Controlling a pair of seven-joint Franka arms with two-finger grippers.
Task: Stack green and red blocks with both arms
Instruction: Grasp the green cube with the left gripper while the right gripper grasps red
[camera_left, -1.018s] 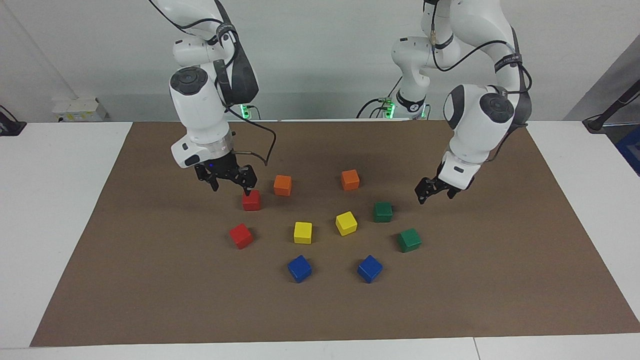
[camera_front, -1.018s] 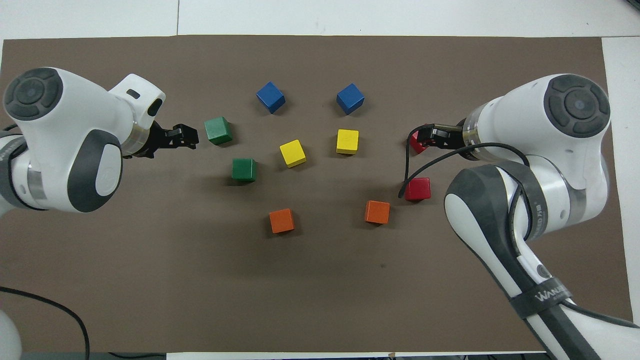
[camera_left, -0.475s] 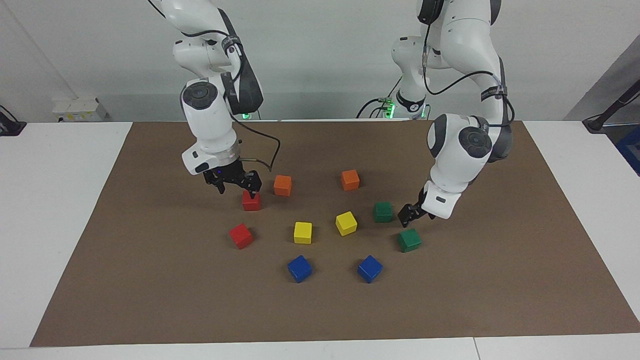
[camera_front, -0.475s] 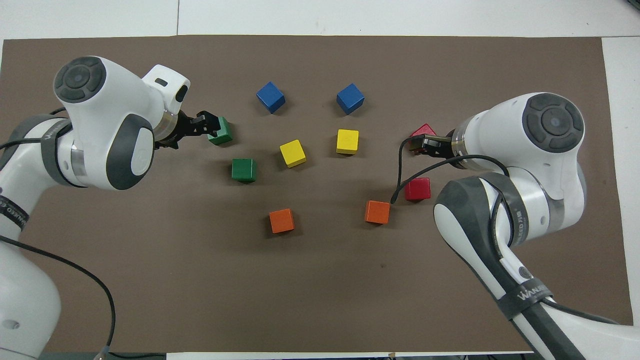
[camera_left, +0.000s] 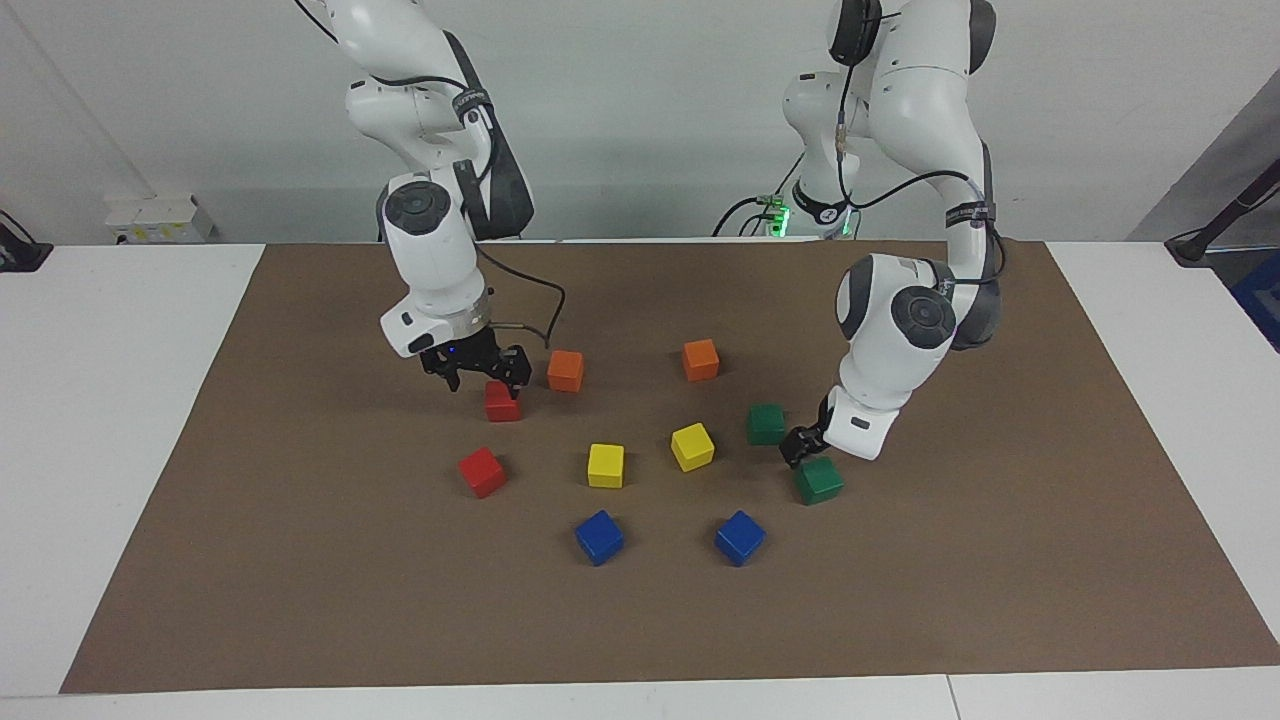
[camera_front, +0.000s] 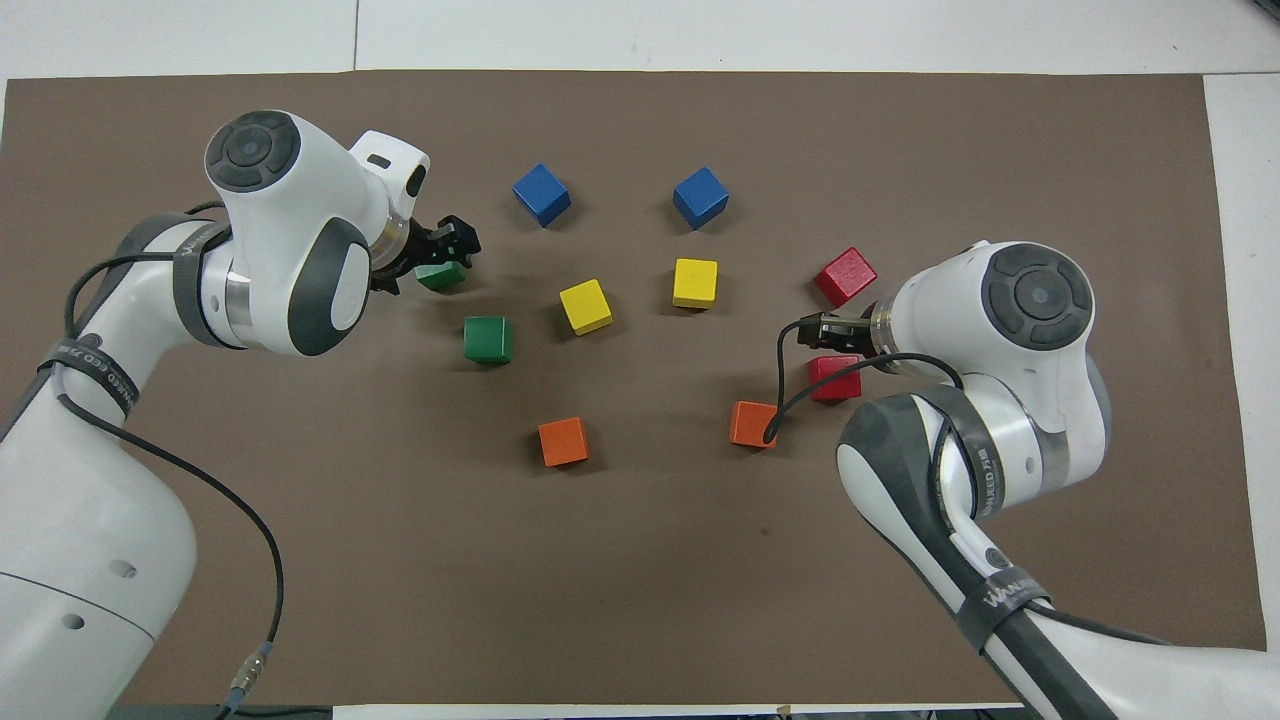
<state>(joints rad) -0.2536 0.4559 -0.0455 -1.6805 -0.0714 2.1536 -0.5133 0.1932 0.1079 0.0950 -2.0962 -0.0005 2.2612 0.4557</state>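
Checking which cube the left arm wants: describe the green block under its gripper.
The green block is a small dark green matte cube, plain-faced, flat on the brown mat at the left arm's end, farther from the robots than the other green cube. The open left gripper is just above it; whether they touch is unclear.

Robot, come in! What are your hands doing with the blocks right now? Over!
Left gripper open, low over the farther green block. Right gripper open, just above the nearer red block. Nothing held, nothing stacked. Orange block close beside that red one.
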